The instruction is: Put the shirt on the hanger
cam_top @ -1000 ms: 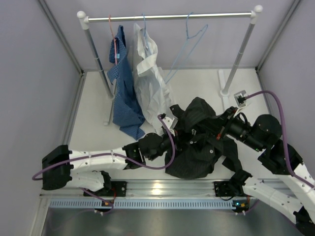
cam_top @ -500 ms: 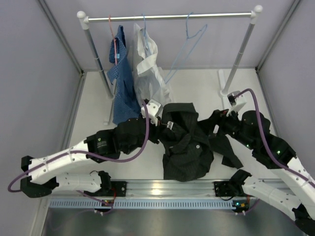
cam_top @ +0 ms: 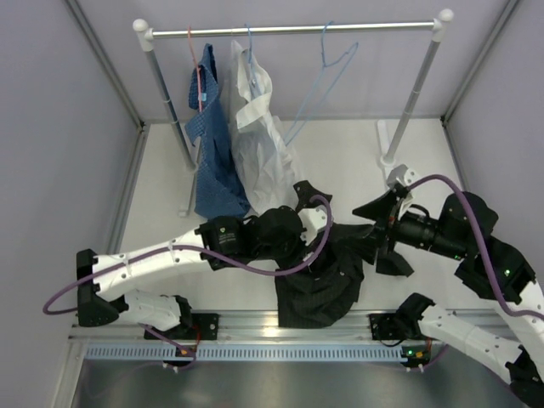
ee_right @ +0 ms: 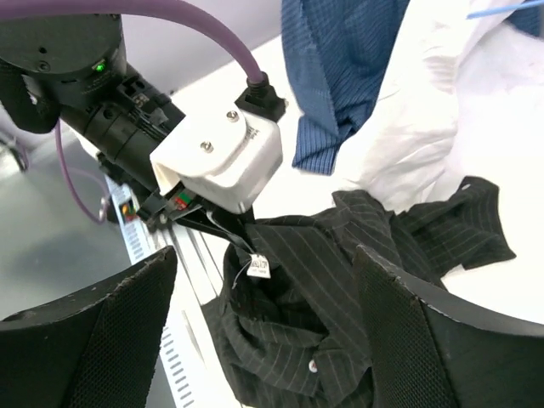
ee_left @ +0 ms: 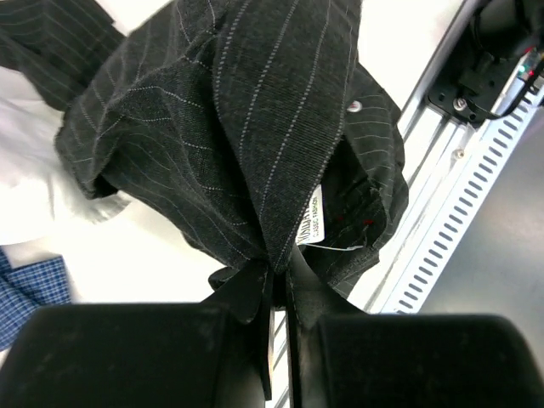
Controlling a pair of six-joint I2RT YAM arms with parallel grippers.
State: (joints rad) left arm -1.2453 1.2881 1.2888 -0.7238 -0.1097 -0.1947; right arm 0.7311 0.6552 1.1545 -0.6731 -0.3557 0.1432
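Black pinstriped shirt (cam_top: 323,280) is lying bunched at the near edge of the table (cam_top: 357,161), sleeves mostly folded out of sight, collar partly hiding under the left arm (cam_top: 161,255) from above. Beside the white label (ee_left: 313,223) the left gripper (ee_left: 279,276) is pinching the collar fold; the right gripper (ee_right: 263,280) is gaping wide, empty, just beside. Thin light-blue wire hanger (cam_top: 340,70) is hanging on the rail (cam_top: 293,31), right of the white shirt (cam_top: 259,136).

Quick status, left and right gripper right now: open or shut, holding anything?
Left gripper: closed, pinching a fold of the black shirt.
Right gripper: jaws wide open, holding nothing.
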